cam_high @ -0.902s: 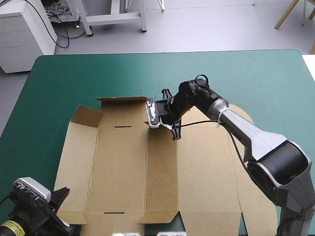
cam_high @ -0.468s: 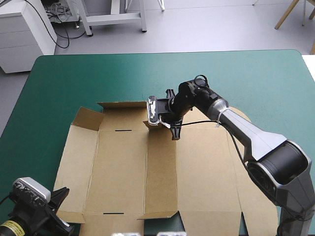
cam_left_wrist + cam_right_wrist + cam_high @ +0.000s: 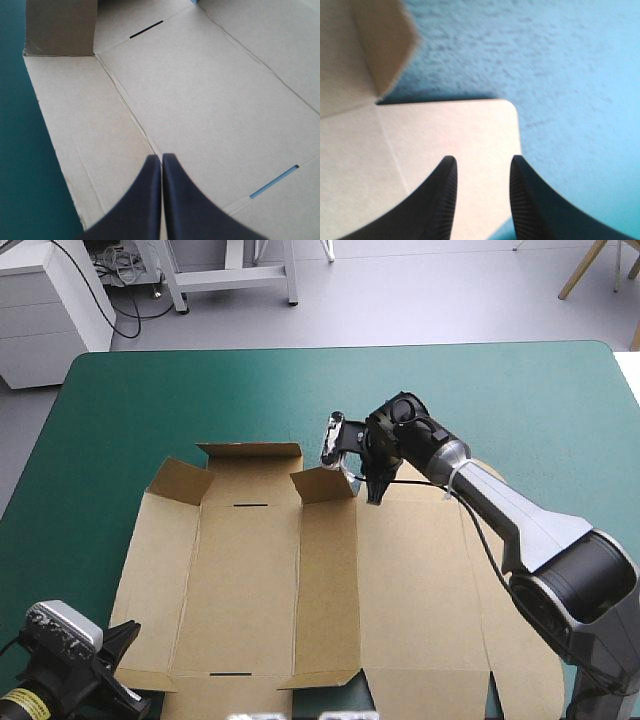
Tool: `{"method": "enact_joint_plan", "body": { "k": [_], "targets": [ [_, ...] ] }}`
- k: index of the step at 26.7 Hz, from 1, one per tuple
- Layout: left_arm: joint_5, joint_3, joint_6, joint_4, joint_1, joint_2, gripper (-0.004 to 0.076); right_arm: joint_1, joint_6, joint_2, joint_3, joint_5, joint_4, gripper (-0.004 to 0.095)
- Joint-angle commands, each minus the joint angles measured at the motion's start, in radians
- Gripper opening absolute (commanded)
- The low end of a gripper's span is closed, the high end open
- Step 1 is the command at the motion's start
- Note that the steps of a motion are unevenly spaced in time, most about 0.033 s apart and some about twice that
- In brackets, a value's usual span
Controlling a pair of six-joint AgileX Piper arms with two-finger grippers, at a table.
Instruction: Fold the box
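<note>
Right gripper point(image 3: 481, 162): black fingers spread slightly apart, holding nothing. Tips over a round-cornered flap at the far edge of the box point(image 3: 250, 580), just beside a small raised flap point(image 3: 325, 485); contact with the board cannot be told.
Right arm: stretched over the box's right panels, wrist bent down.
Left gripper point(image 3: 161, 157): fingers pressed together, empty, at the box's near left corner, pointing across its panels.
Box: brown, mostly flat on the teal-green cover point(image 3: 200, 390), far flaps tilted up.
</note>
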Motion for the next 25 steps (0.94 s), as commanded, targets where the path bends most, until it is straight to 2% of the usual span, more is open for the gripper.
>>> {"method": "enact_joint_plan", "body": {
  "k": [1,4,8,11,16,22,25],
  "targets": [
    [-0.055,-0.031,-0.008,-0.001,-0.002,0.012,-0.0010,-0.026,0.120,-0.094,-0.032,0.005,-0.128,0.0268],
    [-0.055,-0.031,-0.008,-0.001,-0.002,0.012,-0.0010,-0.071,0.153,-0.122,-0.032,0.078,-0.122,0.0198],
    [-0.055,-0.031,0.004,-0.001,-0.002,0.012,-0.0010,-0.172,0.159,-0.168,-0.032,0.184,-0.012,-0.0018],
    [-0.055,-0.031,0.004,0.001,-0.002,0.012,-0.0010,-0.270,0.132,-0.212,-0.032,0.228,0.129,-0.0019],
    [-0.055,-0.031,0.012,0.001,-0.002,0.012,-0.0010,-0.455,0.137,-0.309,-0.021,0.228,0.321,-0.0019],
    [-0.055,-0.031,0.012,0.001,-0.002,0.012,-0.0010,-0.689,0.254,-0.445,-0.013,0.228,0.387,-0.0019],
    [-0.055,-0.031,0.012,0.001,-0.002,0.012,-0.0010,-0.820,0.314,-0.591,0.140,0.228,0.387,-0.0019]
  ]
}}
